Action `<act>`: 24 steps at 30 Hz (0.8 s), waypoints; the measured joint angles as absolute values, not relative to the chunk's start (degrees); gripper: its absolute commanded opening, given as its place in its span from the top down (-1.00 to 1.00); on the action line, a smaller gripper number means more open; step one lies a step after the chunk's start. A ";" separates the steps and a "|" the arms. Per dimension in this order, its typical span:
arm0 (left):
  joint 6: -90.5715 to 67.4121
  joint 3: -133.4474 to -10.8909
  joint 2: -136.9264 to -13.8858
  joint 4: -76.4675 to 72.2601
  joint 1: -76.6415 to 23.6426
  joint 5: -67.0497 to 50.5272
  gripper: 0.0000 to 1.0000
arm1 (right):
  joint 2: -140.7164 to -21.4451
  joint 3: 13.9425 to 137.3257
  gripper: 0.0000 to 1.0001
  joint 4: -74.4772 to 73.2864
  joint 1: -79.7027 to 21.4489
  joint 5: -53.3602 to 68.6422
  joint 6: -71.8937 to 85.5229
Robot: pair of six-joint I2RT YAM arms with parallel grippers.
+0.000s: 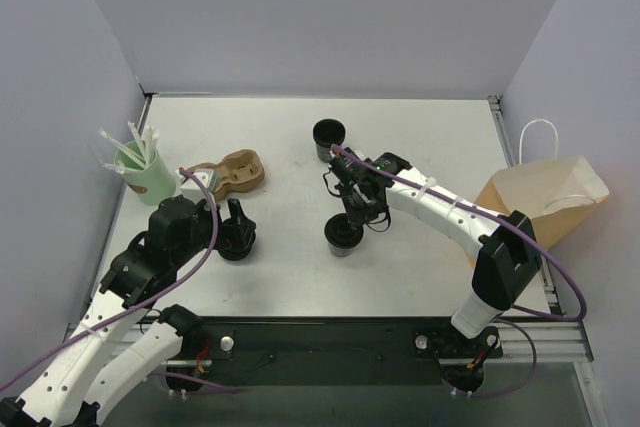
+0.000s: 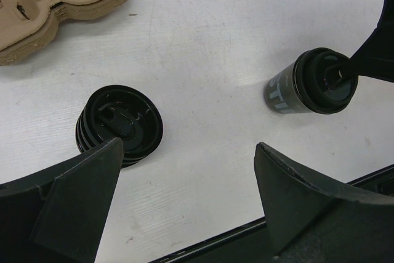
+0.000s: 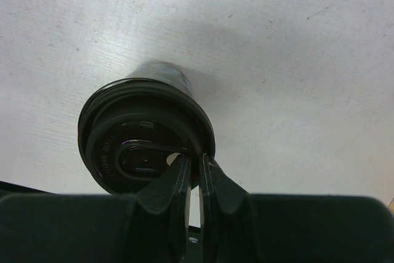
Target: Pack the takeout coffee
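Note:
The takeout coffee [image 1: 343, 235] is a small black cup with a black lid, standing mid-table. My right gripper [image 1: 355, 217] is over it from behind. In the right wrist view the gripper [image 3: 198, 163] is shut, pinching the near rim of the cup's lid [image 3: 144, 137]. The coffee also shows in the left wrist view [image 2: 314, 81], with a right finger on its lid. My left gripper [image 1: 236, 222] is open and empty, hovering above a squat stack of black lids [image 1: 237, 244]. In the left wrist view the stack shows just above that gripper's left finger.
A brown paper bag [image 1: 545, 197] with white handles stands at the right edge. An open black cup [image 1: 329, 137] stands behind the coffee. Cardboard cup carriers [image 1: 235, 172] and a mint-green cup of white straws [image 1: 145, 172] sit at the left.

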State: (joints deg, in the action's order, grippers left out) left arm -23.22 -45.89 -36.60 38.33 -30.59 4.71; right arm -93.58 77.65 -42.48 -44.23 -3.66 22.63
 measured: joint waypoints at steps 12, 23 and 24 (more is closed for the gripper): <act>-23.22 -45.89 -36.67 38.33 -30.59 4.69 -0.95 | -93.58 77.45 0.85 -42.63 -44.25 -3.64 22.72; -23.22 -45.89 -37.19 38.33 -30.59 4.69 -0.94 | -93.58 77.01 0.43 -41.76 -44.23 -2.33 23.97; -23.22 -45.89 -37.19 38.33 -30.59 4.67 -0.93 | -93.58 76.97 0.42 -41.67 -44.23 -2.02 24.05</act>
State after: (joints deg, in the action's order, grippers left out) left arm -23.22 -45.89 -37.19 38.33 -30.59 4.67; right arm -93.58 76.97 -41.67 -44.23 -2.02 24.05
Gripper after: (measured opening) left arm 0.974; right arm 0.268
